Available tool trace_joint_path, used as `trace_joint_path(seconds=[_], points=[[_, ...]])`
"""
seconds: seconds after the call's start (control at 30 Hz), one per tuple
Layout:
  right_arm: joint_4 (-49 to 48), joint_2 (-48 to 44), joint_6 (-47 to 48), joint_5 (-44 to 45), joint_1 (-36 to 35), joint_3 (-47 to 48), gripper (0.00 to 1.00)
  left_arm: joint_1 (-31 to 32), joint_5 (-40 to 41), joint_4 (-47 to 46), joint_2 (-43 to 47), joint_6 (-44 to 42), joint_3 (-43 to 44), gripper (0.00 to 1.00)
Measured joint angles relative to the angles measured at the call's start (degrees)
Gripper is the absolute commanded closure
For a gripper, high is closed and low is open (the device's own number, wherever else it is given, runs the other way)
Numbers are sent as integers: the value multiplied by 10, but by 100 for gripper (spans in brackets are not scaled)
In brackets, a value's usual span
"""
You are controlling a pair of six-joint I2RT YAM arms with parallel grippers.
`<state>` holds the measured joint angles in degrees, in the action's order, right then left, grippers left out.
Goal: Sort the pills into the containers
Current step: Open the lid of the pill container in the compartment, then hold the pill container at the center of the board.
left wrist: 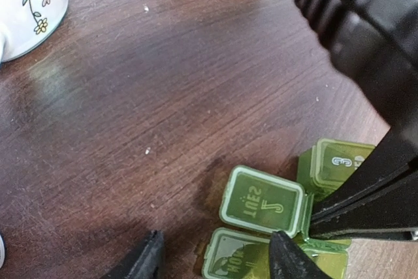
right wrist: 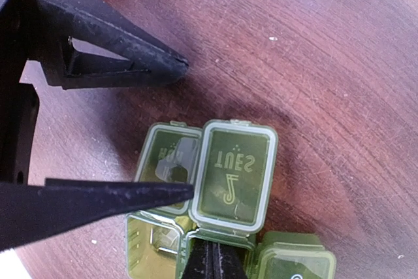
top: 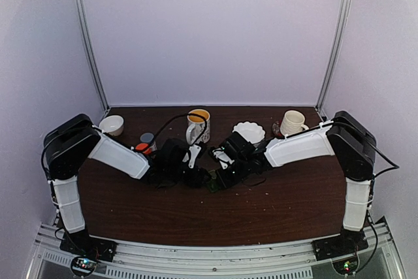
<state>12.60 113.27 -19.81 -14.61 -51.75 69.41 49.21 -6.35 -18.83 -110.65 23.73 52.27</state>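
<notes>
The containers are one dark-green pill box (right wrist: 294, 262) lying mid-table, also seen in the top view (top: 214, 185). Its MON lid (right wrist: 163, 158) and TUES lid (right wrist: 235, 174) are flipped open, and the third lid (left wrist: 339, 158) is closed. My right gripper (right wrist: 212, 262) is shut, its tips down in the open TUES compartment. My left gripper (left wrist: 215, 262) is open. One of its fingers (right wrist: 104, 200) reaches over the MON lid and the other (right wrist: 124, 60) is off the box above bare wood. I cannot make out any pills. The open MON compartment (right wrist: 153, 246) shows only a pale glint.
Behind the arms stand a floral mug (top: 198, 125), a white scalloped dish (top: 249, 131), a cream mug (top: 292, 122) and a small white bowl (top: 112, 124). Orange and grey bottle caps (top: 144, 144) sit by the left arm. Both arms crowd the table's middle.
</notes>
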Motion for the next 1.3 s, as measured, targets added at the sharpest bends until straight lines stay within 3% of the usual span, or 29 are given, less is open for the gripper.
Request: trace_joint_path(seconds=[0.23, 0.63, 1.0, 1.3], points=[[-2, 0, -1, 0, 0, 0, 100, 0, -4, 16, 25, 3, 0, 31], [-4, -11, -12, 0, 0, -3, 100, 13, -14, 71, 82, 15, 0, 31], [-4, -99, -14, 16, 0, -8, 98, 24, -9, 113, 82, 33, 2, 30], [-7, -124, -17, 33, 6, -73, 88, 45, 44, 220, 74, 33, 95, 25]])
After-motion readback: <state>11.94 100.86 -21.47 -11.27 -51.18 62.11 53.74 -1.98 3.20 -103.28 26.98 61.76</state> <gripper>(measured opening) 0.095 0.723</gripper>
